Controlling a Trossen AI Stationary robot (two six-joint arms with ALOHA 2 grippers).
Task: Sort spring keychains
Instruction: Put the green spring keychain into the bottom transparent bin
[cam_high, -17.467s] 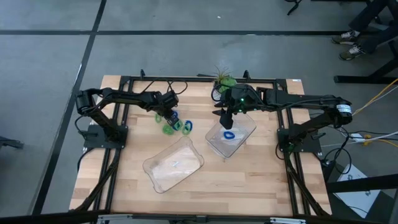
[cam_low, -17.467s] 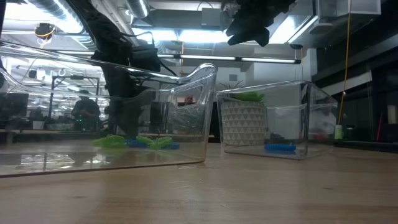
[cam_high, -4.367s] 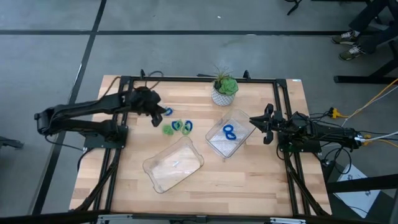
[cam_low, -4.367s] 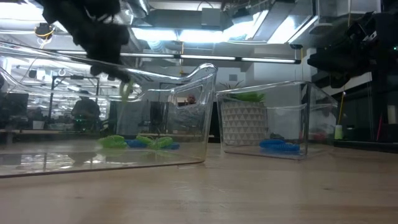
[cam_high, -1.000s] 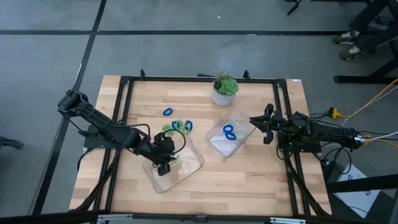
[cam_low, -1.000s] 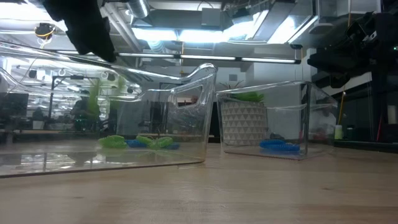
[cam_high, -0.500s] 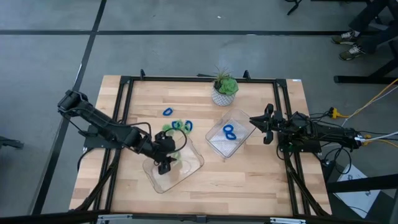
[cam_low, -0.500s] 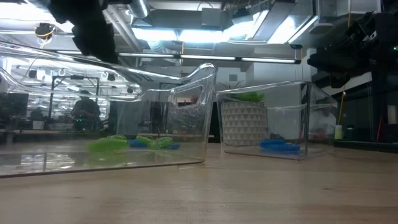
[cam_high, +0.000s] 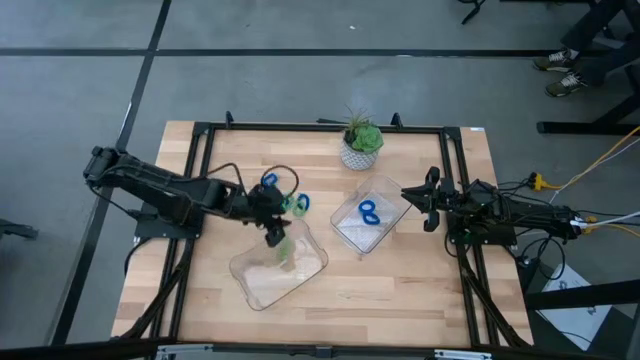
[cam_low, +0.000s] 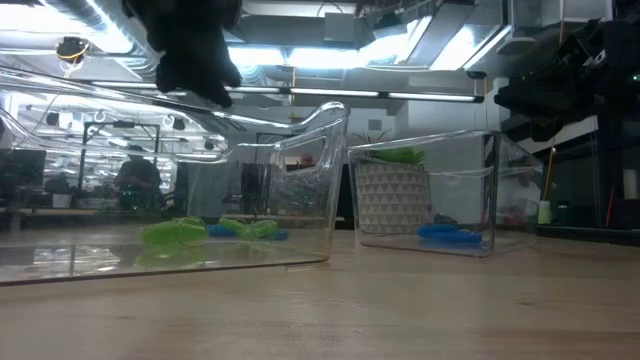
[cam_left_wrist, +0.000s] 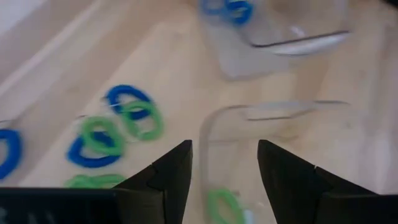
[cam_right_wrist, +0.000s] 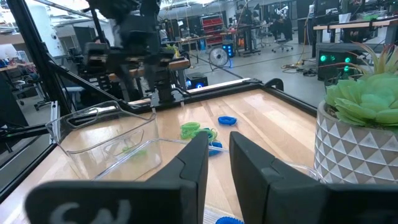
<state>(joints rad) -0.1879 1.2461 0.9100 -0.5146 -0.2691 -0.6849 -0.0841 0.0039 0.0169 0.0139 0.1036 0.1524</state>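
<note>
A: What had just changed on the left?

B: A second before, the left gripper (cam_high: 273, 236) hung over the left tray (cam_high: 252, 285) with a green keychain (cam_high: 285, 250) dangling from it. Now that keychain lay on the tray floor, and the gripper stood above the tray's back rim with its fingers (cam_left_wrist: 174, 171) partly open and nothing between them.

A: So that one was sorted?

B: I judged so: one green in the left tray. More waited on the table behind it: a lone blue keychain (cam_high: 269, 181) and a mixed pile (cam_high: 294, 203) of greens and blues.

A: How did the dropped one lie?

B: Flat, as a stretched loop. From above, its long axis ran roughly from the tray's back edge toward its front; I couldn't tell which end was which.

A: And further right?

B: The right tray (cam_high: 399, 214) held a blue pair (cam_high: 368, 212). The right gripper (cam_high: 428, 206) waited just beside that tray, jaws parted narrowly, holding nothing.
</note>
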